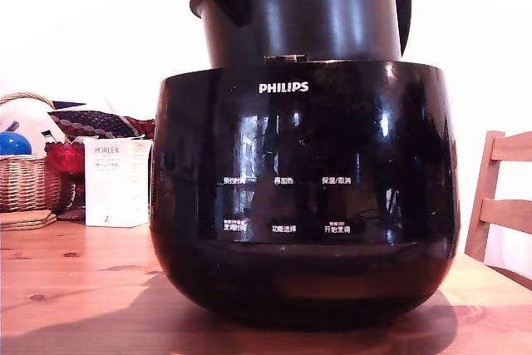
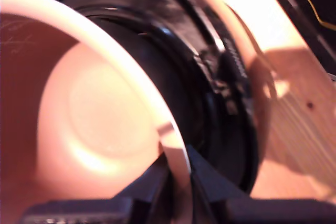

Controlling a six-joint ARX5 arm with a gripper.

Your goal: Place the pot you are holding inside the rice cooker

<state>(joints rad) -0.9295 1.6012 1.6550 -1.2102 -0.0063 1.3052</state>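
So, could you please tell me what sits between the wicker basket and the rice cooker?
A white PORLEX box stands on the table between the basket and the rice cooker, in the exterior view.

The rice cooker carries the white brand name "PHILIPS" on its front, with small white Chinese button labels below. The white box behind shows "PORLEX".

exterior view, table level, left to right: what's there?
wicker basket → white box → rice cooker, with the pot partly lowered into its top → wooden chair.
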